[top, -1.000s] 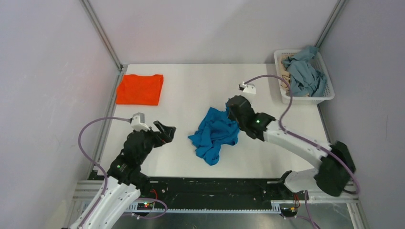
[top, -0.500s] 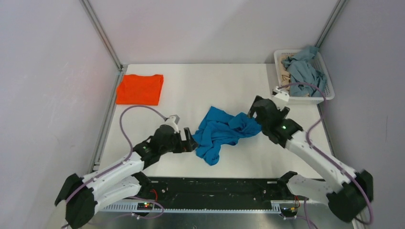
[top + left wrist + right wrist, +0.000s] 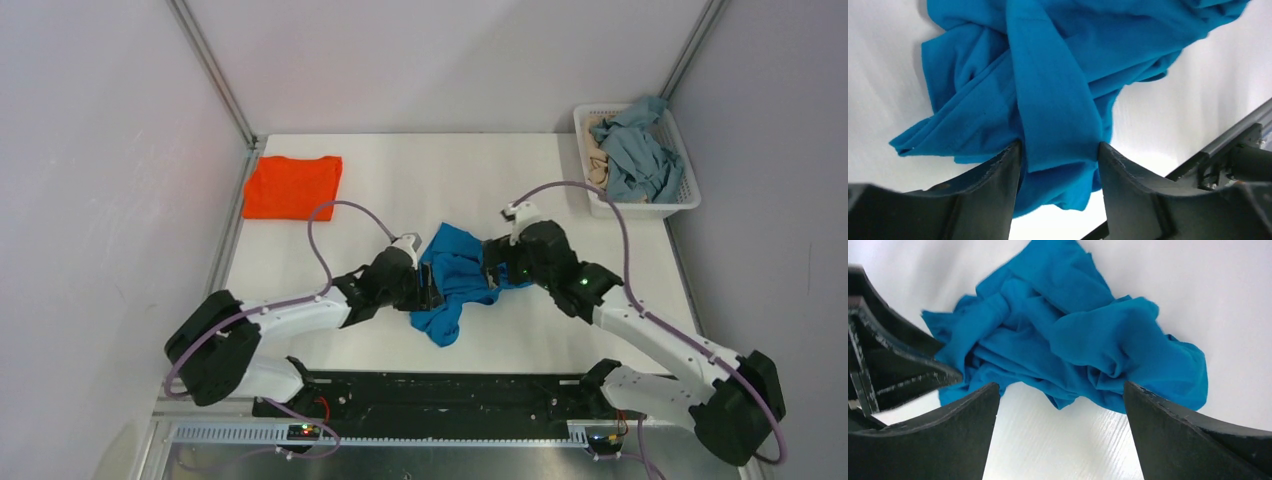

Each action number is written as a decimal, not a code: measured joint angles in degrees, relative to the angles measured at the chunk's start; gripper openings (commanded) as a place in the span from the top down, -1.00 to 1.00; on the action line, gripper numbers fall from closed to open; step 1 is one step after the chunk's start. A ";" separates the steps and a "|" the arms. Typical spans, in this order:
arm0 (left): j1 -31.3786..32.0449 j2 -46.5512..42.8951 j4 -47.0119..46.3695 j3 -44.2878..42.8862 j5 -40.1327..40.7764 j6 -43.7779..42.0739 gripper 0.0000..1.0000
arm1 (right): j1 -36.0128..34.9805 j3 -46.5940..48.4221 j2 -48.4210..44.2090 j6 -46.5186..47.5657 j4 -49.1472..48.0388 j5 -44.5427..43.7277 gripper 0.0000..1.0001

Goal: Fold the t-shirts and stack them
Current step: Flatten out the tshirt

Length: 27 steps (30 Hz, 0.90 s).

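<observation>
A crumpled cyan-blue t-shirt (image 3: 462, 272) lies mid-table between both arms. My left gripper (image 3: 428, 285) is at its left edge, still partly open; in the left wrist view a band of the blue cloth (image 3: 1058, 100) runs between its fingers (image 3: 998, 180) and touches both. My right gripper (image 3: 495, 268) is at the shirt's right side, wide open; in the right wrist view bare table lies between its tips (image 3: 1060, 390) and the blue shirt (image 3: 1073, 335) sits just ahead. An orange t-shirt (image 3: 293, 187) lies folded at the far left.
A white lattice basket (image 3: 645, 207) at the far right corner holds grey-blue cloth (image 3: 640, 155) and some beige cloth (image 3: 598, 160). The black frame rail (image 3: 450, 385) runs along the near table edge. Metal posts and grey walls bound the table.
Both arms have moved in on the blue shirt. The right gripper let go, swung right, then came back open. The left gripper reached the shirt's left edge and its jaws have narrowed around a fold.
</observation>
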State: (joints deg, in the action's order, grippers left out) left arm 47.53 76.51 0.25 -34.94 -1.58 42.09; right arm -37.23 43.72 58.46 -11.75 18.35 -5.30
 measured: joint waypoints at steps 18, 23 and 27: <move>0.13 2.12 -0.15 0.79 7.10 1.01 1.00 | -7.10 11.56 27.78 -2.34 -0.24 -25.42 -0.23; 0.15 -3.63 0.66 2.86 12.31 1.46 1.00 | -3.48 12.26 30.73 -9.60 2.01 -29.46 0.84; 0.15 -9.77 3.93 3.61 18.47 1.64 1.00 | 1.11 12.26 30.12 -14.05 3.69 -31.26 1.00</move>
State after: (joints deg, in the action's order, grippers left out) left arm 47.68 66.74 4.19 -31.33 16.88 43.72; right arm -36.12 55.99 88.58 -25.80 22.04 -36.56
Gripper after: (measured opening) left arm 0.023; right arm 0.039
